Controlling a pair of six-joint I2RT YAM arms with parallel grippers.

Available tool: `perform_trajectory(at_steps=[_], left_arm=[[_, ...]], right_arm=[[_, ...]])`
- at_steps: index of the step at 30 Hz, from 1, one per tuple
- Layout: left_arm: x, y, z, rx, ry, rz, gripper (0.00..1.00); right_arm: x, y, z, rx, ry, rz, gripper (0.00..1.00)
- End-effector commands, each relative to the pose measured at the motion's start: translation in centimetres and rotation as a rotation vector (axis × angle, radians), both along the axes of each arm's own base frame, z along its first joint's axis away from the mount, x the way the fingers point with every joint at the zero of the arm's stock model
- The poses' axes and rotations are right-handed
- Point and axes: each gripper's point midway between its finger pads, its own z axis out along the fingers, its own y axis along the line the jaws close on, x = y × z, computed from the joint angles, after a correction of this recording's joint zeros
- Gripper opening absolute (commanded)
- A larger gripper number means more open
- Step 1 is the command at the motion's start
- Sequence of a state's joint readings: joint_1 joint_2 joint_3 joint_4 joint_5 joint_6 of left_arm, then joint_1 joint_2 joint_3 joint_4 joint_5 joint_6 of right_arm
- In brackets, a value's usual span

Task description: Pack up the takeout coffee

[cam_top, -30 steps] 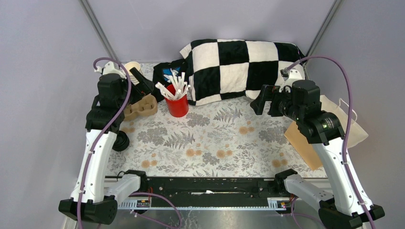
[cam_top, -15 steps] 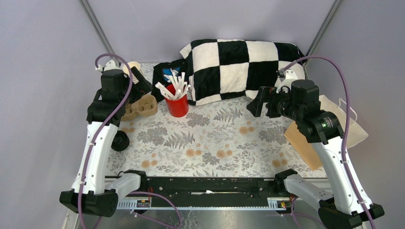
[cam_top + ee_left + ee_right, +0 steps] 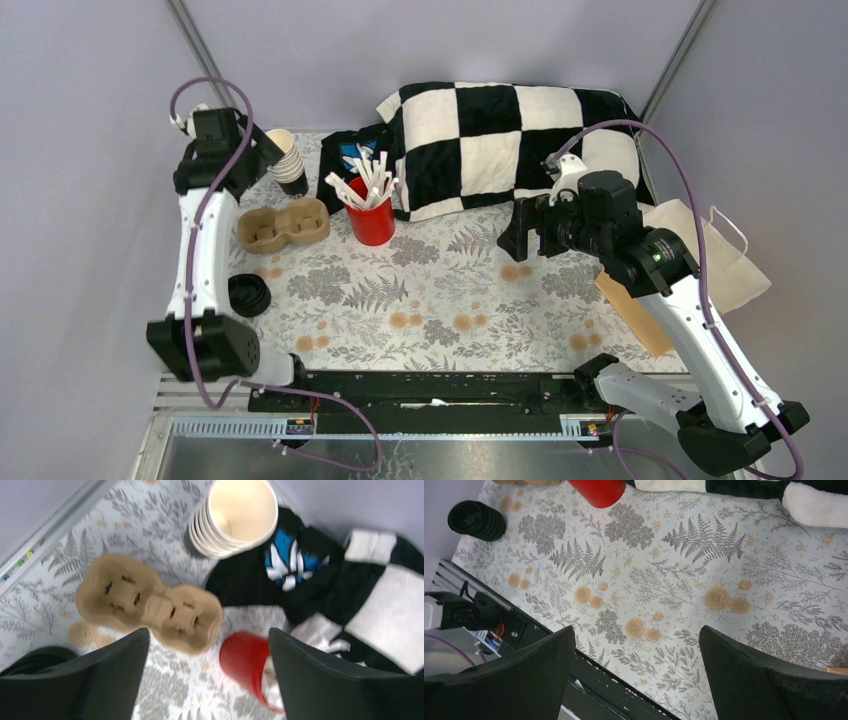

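Observation:
The takeout coffee things are in view; a dark shape (image 3: 293, 186) shows at the foot of the stack of pale cups (image 3: 284, 153) (image 3: 235, 515), and I cannot tell what it is. My left gripper (image 3: 262, 152) (image 3: 208, 632) hangs open high over the back left corner, above the brown two-cup carrier (image 3: 283, 223) (image 3: 150, 602), holding nothing. A stack of black lids (image 3: 248, 295) (image 3: 476, 520) lies near the left edge. Over the tablecloth right of centre, my right gripper (image 3: 515, 240) (image 3: 636, 630) is open and holds nothing.
A red cup (image 3: 371, 220) (image 3: 245, 660) of white sticks stands beside the carrier. A checked black-and-white blanket (image 3: 500, 140) and a black cloth (image 3: 285, 560) fill the back. A paper bag (image 3: 715, 265) lies at the right edge, and the black rail (image 3: 589, 680) runs along the near edge.
The left arm has lowered a little and swung back to the far left, uncovering the carrier and the cup stack. The right gripper has moved left towards the middle. Both stay open.

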State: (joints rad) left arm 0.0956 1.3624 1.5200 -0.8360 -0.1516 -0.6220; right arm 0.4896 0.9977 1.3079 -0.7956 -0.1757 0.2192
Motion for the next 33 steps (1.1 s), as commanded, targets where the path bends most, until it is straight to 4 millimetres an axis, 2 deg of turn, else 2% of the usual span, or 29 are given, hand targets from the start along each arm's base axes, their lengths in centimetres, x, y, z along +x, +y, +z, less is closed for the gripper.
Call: perform_trajectory(at_steps=[1,4,8,11,14,19,28,31,33], left_arm=[[5.6,3.8,2.5,0.033,-0.101,0.065,0.86],[8.2,4.9,0.9,0.032,-0.068,0.082,0.77],[11.0,5.4,-1.0,0.035,-0.058,0.079,0.65],[12.6,5.9,-1.5,0.058,-0.06,0.079,0.57],[13.5,6.5,-1.9,0.079,-0.044,0.09,0.43],[13.9,7.0,-2.6,0.089,-0.024,0.108,0.37],[15.0,7.5,-3.5,0.108,0.011,0.107,0.34],[15.0,7.8,-4.0,0.109,0.031,0.119,0.34],[15.0,7.9,-4.1,0.112,0.043,0.131,0.4]], right_arm=[[0.2,0.5,-0.5,-0.054,-0.041,0.034,1.0],[0.5,0.4,-0.8,-0.083,-0.047,0.034,1.0],[1.2,-0.1,-1.0,-0.136,-0.068,0.018,1.0],[1.7,-0.3,-1.2,-0.173,-0.08,0.012,1.0],[2.0,-0.3,-1.3,-0.204,-0.095,0.013,1.0],[2.5,-0.4,-1.5,-0.231,-0.103,0.006,1.0],[2.8,-0.2,-1.6,-0.234,-0.102,0.009,1.0],[2.9,-0.1,-1.5,-0.232,-0.102,0.01,1.0],[2.9,-0.1,-1.6,-0.234,-0.101,0.011,1.0]])
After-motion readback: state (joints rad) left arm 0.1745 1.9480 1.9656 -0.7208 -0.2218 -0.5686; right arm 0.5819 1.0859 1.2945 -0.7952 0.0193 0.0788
